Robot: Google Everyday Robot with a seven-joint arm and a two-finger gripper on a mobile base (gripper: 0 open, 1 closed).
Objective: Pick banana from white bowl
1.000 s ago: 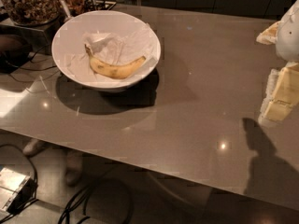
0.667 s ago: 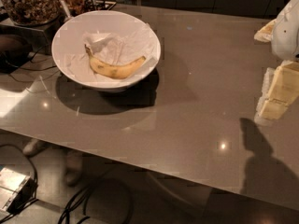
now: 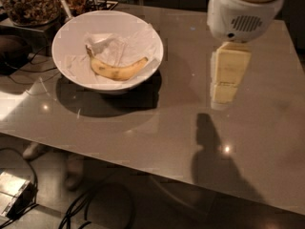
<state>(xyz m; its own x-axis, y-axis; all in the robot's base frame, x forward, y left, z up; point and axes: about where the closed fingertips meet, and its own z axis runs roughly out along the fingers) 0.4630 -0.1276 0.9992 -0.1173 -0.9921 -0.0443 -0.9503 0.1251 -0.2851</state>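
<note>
The scene is dim and warm-toned, lit from above and from the far side, so the wide glossy white bowl [image 3: 64,42] throws a broad dark shadow [image 3: 102,104] toward the near edge of the glossy grey-brown table top [image 3: 271,118]. The cream-coloured two-finger gripper [image 3: 222,99], hanging over the table to the right of the bowl, casts its own soft dark shadow [image 3: 209,147] nearer the viewer. Small pinpoint glints [image 3: 227,149] dot the table, a pale patch of glare [image 3: 12,104] lies at its left edge, and the floor [image 3: 52,209] below sinks into near black.
</note>
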